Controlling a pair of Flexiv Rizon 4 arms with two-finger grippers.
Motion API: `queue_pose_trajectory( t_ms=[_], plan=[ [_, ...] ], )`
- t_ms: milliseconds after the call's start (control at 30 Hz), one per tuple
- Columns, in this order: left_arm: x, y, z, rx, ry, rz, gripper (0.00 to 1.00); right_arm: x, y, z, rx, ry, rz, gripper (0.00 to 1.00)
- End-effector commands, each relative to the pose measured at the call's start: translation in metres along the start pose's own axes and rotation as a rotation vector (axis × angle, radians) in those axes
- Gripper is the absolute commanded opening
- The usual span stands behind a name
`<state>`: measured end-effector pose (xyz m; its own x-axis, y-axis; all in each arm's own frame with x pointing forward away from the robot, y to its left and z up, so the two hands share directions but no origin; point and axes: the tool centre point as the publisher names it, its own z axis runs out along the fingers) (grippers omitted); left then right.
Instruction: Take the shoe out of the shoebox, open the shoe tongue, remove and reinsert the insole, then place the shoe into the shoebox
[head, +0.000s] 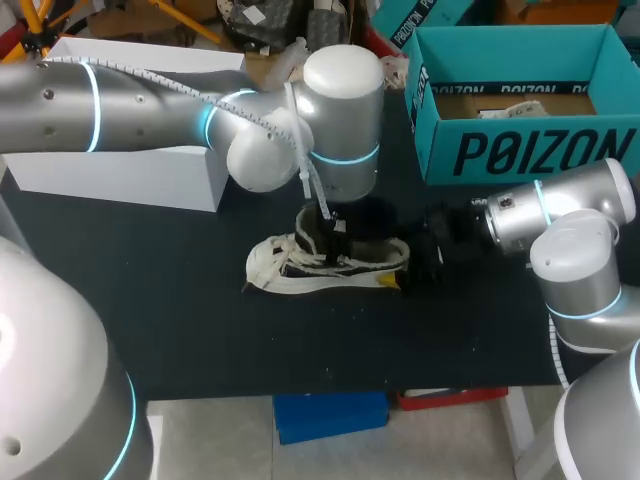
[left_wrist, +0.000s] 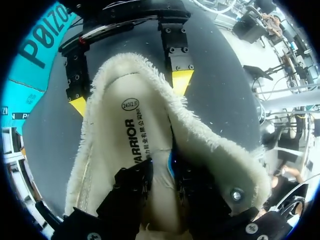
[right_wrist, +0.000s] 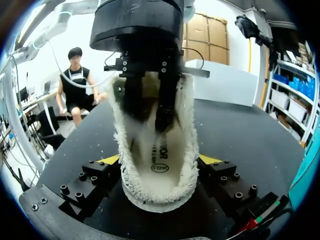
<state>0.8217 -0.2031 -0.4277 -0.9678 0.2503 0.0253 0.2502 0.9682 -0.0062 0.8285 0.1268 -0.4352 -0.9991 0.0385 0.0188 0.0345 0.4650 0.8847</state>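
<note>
Black table (head: 180, 300) under a fleece-lined shoe (head: 330, 268), right tool (right_wrist: 160, 160) clamped on its heel, left tool (left_wrist: 162, 180) inside it, grip unclear.

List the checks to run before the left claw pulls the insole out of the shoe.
1. The shoe is out of the shoebox and lies on the table: ok.
2. The right claw clamps the shoe from both sides: ok.
3. The left claw is down inside the shoe's opening, over the insole: ok.
4. The left claw has a hold on the insole: cannot tell.
5. The opening is spread and the insole is in plain sight in both wrist views: ok.
</note>
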Motion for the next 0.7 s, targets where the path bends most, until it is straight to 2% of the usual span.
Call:
queue_pose_trajectory(
  t_ms=[33,233,333,400,467,567,700],
  plan=[
    [-0.002,0.005,0.032,-0.028,-0.127,0.015,0.27,0.000,-0.002,0.000,0.000,-0.001,0.001,0.00],
    [-0.008,0.010,0.036,0.004,-0.240,0.015,0.14,0.000,-0.002,0.000,0.000,-0.001,0.001,0.00],
    [-0.013,0.012,0.039,0.030,-0.278,0.013,0.29,0.000,-0.002,0.000,0.000,-0.001,0.001,0.00],
    [-0.013,0.012,0.040,0.050,-0.282,0.013,0.31,0.000,-0.002,0.000,0.000,-0.001,0.001,0.00],
    [-0.017,0.013,0.043,0.067,-0.292,0.007,0.39,0.000,-0.002,0.000,0.000,-0.001,0.001,0.00],
    [-0.018,0.014,0.048,0.072,-0.308,0.016,0.37,0.000,-0.002,0.000,0.000,-0.001,0.001,0.00],
    [-0.021,0.016,0.057,0.087,-0.344,0.020,0.40,0.000,-0.002,0.000,0.000,-0.001,0.001,0.00]
  ],
)
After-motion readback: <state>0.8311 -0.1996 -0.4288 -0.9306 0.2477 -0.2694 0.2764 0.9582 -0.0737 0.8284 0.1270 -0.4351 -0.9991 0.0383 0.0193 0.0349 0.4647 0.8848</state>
